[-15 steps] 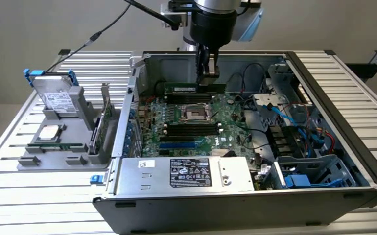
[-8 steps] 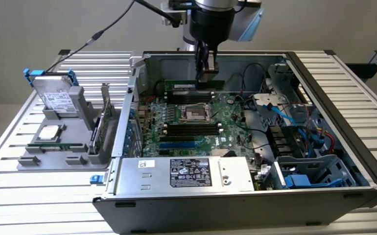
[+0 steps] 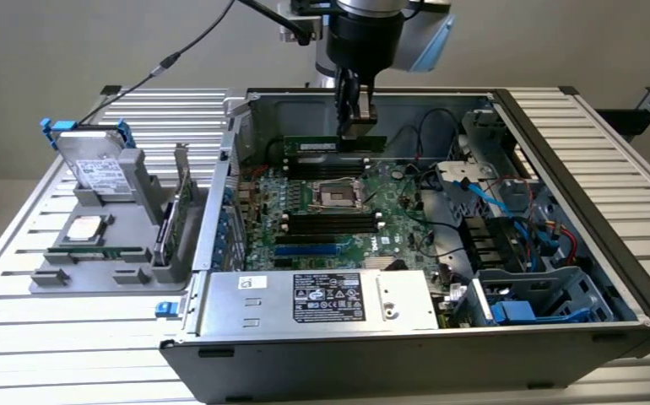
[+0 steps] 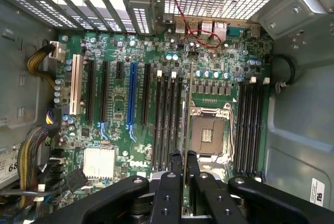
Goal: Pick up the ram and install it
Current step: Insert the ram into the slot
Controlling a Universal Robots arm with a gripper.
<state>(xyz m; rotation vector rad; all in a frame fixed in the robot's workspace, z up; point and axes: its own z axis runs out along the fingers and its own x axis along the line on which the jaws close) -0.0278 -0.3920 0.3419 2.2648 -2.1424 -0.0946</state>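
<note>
One tool, closed on one ram, two fingers pinching its top edge. Gripped off-centre, nearer the end at the exterior view's right. Ram hanging directly under the tool, inside one open case, standing on its long edge. Long axis level, running across the exterior view from left to right, in line with the slots below; flat face with white label turned to the exterior camera. Seen from the wrist as a thin line straight out from between the fingertips. Under the tool, one green board with one socket and two banks of black slots, four to a bank, one bank either side of the socket. Ram well above the slots, not seated. Well away from the tool, toward the exterior view's left, one grey holder on the ribbed surface, carrying one drive with blue clips and one square chip.
</note>
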